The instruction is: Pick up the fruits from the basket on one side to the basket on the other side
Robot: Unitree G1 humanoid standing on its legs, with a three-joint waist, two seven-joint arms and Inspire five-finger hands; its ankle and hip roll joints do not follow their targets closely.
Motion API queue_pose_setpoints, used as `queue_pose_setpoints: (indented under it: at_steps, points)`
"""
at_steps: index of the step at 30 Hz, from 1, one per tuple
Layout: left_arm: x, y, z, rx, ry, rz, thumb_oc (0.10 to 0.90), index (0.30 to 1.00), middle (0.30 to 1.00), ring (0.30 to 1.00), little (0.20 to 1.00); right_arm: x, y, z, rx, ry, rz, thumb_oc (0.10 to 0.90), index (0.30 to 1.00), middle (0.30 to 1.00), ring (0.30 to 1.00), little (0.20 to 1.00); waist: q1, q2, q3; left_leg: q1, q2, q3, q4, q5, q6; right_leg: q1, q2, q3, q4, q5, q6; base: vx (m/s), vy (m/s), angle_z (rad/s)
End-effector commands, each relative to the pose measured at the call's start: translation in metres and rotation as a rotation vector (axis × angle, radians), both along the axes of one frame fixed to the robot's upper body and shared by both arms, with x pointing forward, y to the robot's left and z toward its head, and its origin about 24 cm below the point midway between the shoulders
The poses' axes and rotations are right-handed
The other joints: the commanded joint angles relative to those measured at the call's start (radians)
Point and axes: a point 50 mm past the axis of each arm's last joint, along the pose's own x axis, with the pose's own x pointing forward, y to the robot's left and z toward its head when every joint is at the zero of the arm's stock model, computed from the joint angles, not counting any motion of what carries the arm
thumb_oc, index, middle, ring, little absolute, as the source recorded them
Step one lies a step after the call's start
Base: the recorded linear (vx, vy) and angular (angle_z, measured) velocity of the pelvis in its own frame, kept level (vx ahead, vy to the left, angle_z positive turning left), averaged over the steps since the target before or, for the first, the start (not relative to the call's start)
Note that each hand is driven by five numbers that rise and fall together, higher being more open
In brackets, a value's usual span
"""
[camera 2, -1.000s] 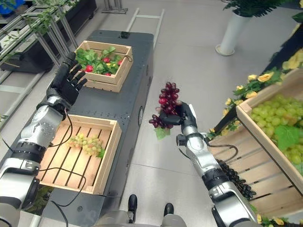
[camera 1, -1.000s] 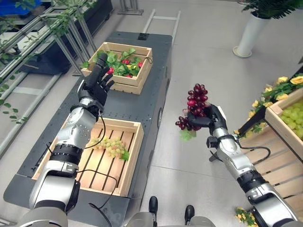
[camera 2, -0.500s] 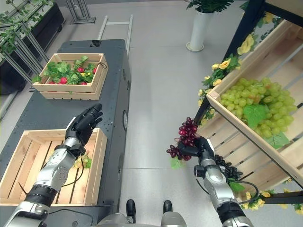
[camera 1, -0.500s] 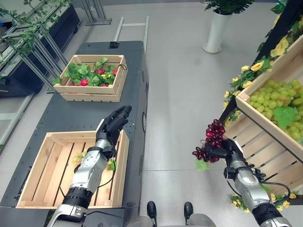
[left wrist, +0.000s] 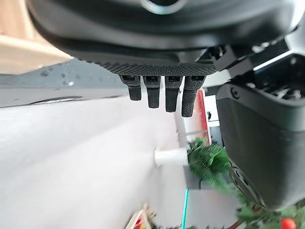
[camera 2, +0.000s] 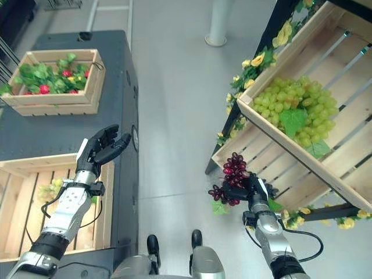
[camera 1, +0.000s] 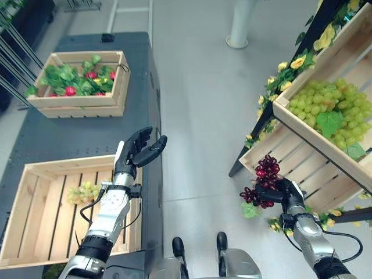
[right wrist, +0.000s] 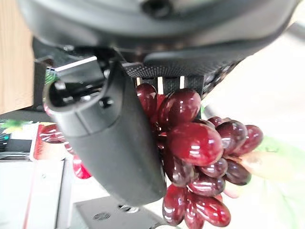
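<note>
The red grape bunch hangs over the floor, gripped in the right hand, whose thumb and fingers curl round it just below the slanted crate of green grapes. The left hand is raised above the near crate on the table, fingers loosely extended, holding nothing.

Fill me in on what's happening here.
The robot's right hand is closed around a bunch of red grapes, holding it in the air above the floor, just in front of the slanted wooden shelf that carries green grapes. Its left hand hangs open and empty above the table, by the near crate.
</note>
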Motion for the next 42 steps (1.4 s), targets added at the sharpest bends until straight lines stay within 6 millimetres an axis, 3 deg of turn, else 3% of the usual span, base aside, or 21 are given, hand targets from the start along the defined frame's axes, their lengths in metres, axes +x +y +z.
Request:
queue_pose_setpoints:
  at_steps: [1, 13, 30, 42]
  points:
    - [0.011, -0.01, 0.051, 0.052, -0.283, -0.03, 0.8, 0.9, 0.9, 0.9, 0.9, 0.026, -0.037, 0.073, -0.058, -0.354, -0.097, 0.4, 0.3, 0.3, 0.3, 0.3, 0.004, 0.031, 0.003, -0.076, -0.037, -0.035, 0.289, -0.25, -0.001, -0.039, 0.026, -0.068, 0.22, -0.136, -0.058, -0.06, -0.041, 0.09]
    - [0.016, -0.02, 0.071, 0.138, -0.346, -0.075, 0.8, 0.9, 0.9, 0.9, 0.9, 0.039, -0.073, 0.128, -0.241, -0.492, -0.221, 0.4, 0.3, 0.3, 0.3, 0.3, 0.008, 0.029, 0.115, -0.239, -0.041, -0.042, 0.478, -0.306, 0.001, -0.193, 0.018, -0.077, 0.407, -0.188, -0.092, -0.06, -0.018, 0.07]
    - [0.008, -0.022, 0.087, 0.215, -0.385, -0.195, 0.8, 0.9, 0.9, 0.9, 0.9, 0.035, -0.142, 0.222, -0.433, -0.602, -0.517, 0.4, 0.3, 0.3, 0.3, 0.3, 0.062, -0.004, 0.118, -0.497, -0.036, -0.076, 0.656, -0.354, 0.02, -0.437, 0.04, -0.084, 0.573, -0.207, -0.094, -0.02, -0.06, 0.04]
    - [0.006, -0.032, 0.12, 0.291, -0.464, -0.309, 0.8, 0.9, 0.9, 0.9, 0.9, 0.028, -0.165, 0.23, -0.402, -0.521, -0.626, 0.4, 0.3, 0.3, 0.3, 0.3, 0.077, -0.055, 0.118, -0.581, -0.012, -0.105, 0.733, -0.38, 0.017, -0.506, 0.056, -0.099, 0.624, -0.205, -0.096, 0.0, -0.103, 0.02]
